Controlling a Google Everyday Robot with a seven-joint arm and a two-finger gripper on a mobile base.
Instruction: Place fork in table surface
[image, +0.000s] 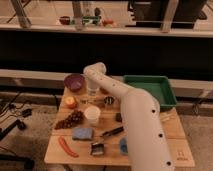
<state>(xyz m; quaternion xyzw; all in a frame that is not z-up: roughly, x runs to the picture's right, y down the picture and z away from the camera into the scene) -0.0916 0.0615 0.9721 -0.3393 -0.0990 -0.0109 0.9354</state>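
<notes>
Camera view looks down on the table surface (165, 137) of pale planks, with the robot's white arm reaching across it from the near right. Its gripper (93, 93) hangs low over the far middle of the table, jaws closed; whether anything is caught between them cannot be told. A thin silvery fork (89, 101) seems to lie just below it, between an orange fruit (70, 102) and a small metal cup (109, 101). A purple bowl (74, 81) sits behind, a green tray (150, 90) to the right.
</notes>
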